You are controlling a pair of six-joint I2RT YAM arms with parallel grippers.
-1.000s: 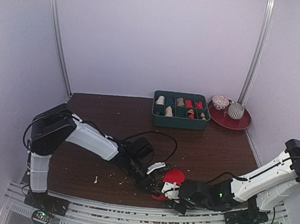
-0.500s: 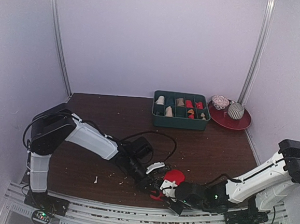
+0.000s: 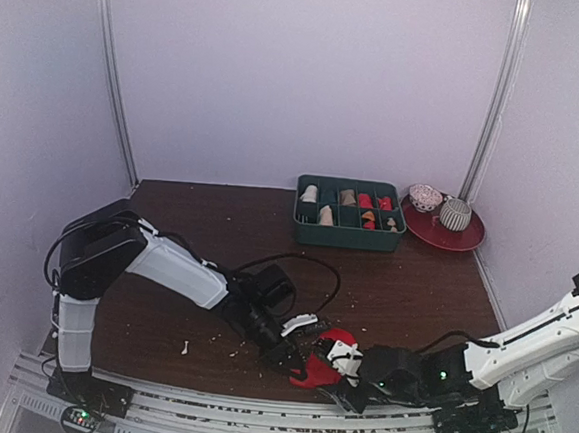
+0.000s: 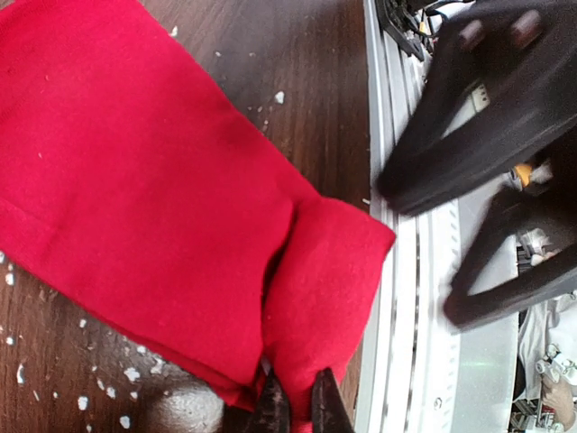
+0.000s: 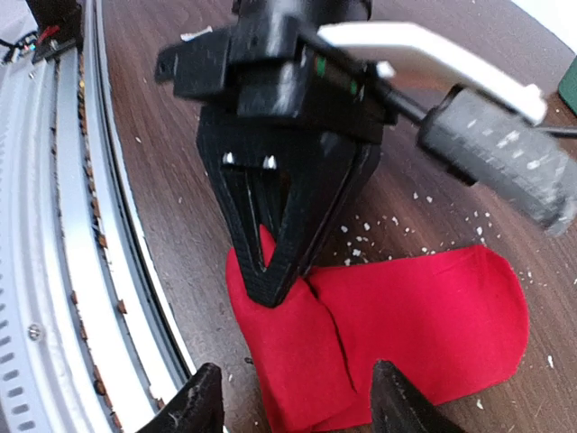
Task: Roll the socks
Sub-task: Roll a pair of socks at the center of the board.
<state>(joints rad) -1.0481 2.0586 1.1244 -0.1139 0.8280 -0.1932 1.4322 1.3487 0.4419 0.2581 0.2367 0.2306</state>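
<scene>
The red sock [image 4: 135,180] lies flat on the dark wooden table, its near end folded over into a flap [image 4: 329,280]. It also shows in the right wrist view [image 5: 415,307] and in the top view [image 3: 315,375]. My left gripper [image 4: 299,410] is shut on the edge of that folded flap, also seen in the right wrist view [image 5: 275,271] and the top view [image 3: 293,357]. My right gripper [image 5: 297,406] is open, its fingers either side of the sock's near end, just above it [image 3: 333,363]. The black argyle sock is out of view.
A green compartment tray [image 3: 348,238] with small rolled bundles stands at the back. A red plate [image 3: 463,239] with two bowls is to its right. White crumbs dot the table. The metal rail [image 5: 54,225] runs along the near edge, right beside the sock.
My right gripper pushed left toward the left gripper, then drew back to the right. The left gripper has hardly moved.
</scene>
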